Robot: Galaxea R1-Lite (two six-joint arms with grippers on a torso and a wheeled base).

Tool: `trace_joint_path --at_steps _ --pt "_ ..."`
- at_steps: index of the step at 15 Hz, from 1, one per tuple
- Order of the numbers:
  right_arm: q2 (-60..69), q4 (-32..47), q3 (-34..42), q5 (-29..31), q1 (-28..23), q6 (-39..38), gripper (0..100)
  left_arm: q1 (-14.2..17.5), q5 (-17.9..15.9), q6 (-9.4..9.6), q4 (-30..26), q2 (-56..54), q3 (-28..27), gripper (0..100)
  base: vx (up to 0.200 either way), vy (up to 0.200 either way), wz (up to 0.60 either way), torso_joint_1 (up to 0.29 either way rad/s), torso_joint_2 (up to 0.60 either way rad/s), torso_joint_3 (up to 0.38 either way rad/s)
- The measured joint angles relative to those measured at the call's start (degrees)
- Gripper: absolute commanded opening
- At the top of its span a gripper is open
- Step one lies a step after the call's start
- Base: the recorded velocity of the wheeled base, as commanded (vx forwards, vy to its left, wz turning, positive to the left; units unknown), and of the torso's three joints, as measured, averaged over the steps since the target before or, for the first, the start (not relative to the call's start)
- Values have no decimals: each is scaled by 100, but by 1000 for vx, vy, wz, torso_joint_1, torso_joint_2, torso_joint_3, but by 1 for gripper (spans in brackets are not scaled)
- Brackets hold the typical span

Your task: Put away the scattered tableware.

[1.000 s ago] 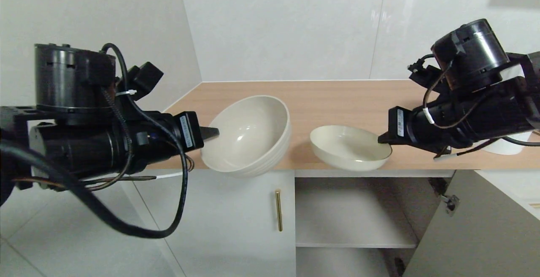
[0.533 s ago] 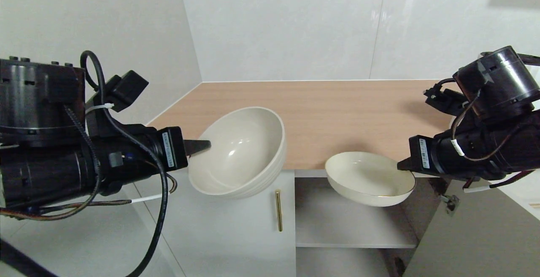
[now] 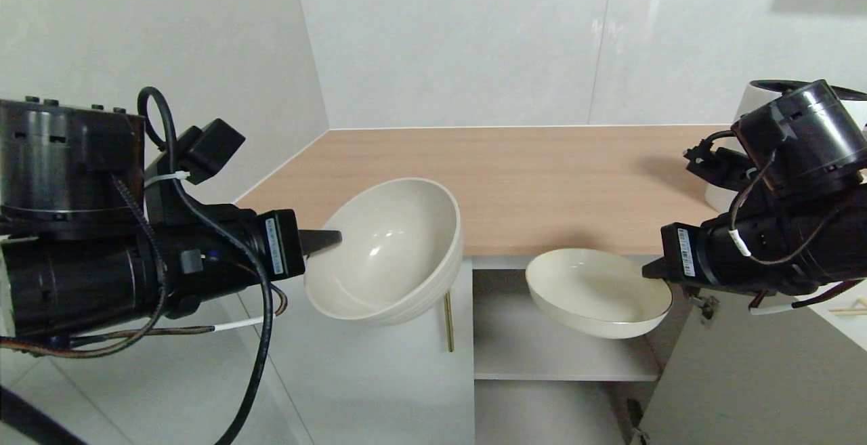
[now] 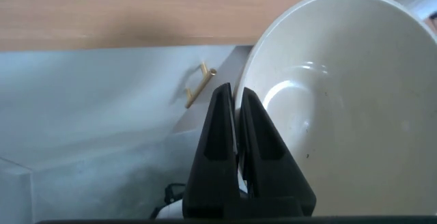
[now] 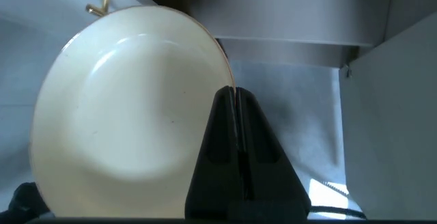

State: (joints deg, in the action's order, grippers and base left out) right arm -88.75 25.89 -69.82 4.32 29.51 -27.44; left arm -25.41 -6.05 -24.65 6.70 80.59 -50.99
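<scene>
I am holding my left claw (image 3: pixel 324 238) clamped on the nine o'clock edge of the deep, ribbed, cream ceramic bowl (image 3: pixel 389 248), one finger inside the wall and one outside. That bowl is hanging off the front edge of the pale wooden table (image 3: pixel 542 181), in front of the closed white cupboard door with the slim brass bar handle (image 3: pixel 448 323). It is tilting steeply, its mouth facing up and back toward me. Being round, it is offering no long axis, only that slanted rim.

The relation I am weighing is the open cupboard shelf (image 3: pixel 515 360). It is lying at about four o'clock from the deep bowl and at six o'clock from the shallow, cream, gold-rimmed ceramic dish (image 3: pixel 596 292). The dish is hovering in front of the open compartment, just under the table edge and apart from the shelf board. It is sitting nearly level, mouth up, sagging a little toward five o'clock.

My right claw (image 3: pixel 651 272) is pinching the dish's rim at three o'clock, fingers closed on the thin edge. I am judging my right arm the nearer one, so the dish is needing only a short drop and push inward. The deep bowl is needing to travel rightward past the handle and level out. The open grey cupboard door (image 3: pixel 745 377) is standing at five o'clock from my right claw, close enough to catch the wrist.
</scene>
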Motion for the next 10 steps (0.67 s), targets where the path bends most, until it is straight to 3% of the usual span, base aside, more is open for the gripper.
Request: trace_joint_path --at_steps 2,4,10 --pt "-17 -4 11 0 0 5 0 -6 -5 76 -9 9 30 0 0 0 0 -33 92 55" --pt "-37 -26 69 0 0 128 0 -6 -183 276 -33 13 102 0 0 0 0 -124 349 207" --pt "-98 -213 238 0 6 169 0 -11 -229 289 -24 55 133 0 0 0 0 -156 452 286"
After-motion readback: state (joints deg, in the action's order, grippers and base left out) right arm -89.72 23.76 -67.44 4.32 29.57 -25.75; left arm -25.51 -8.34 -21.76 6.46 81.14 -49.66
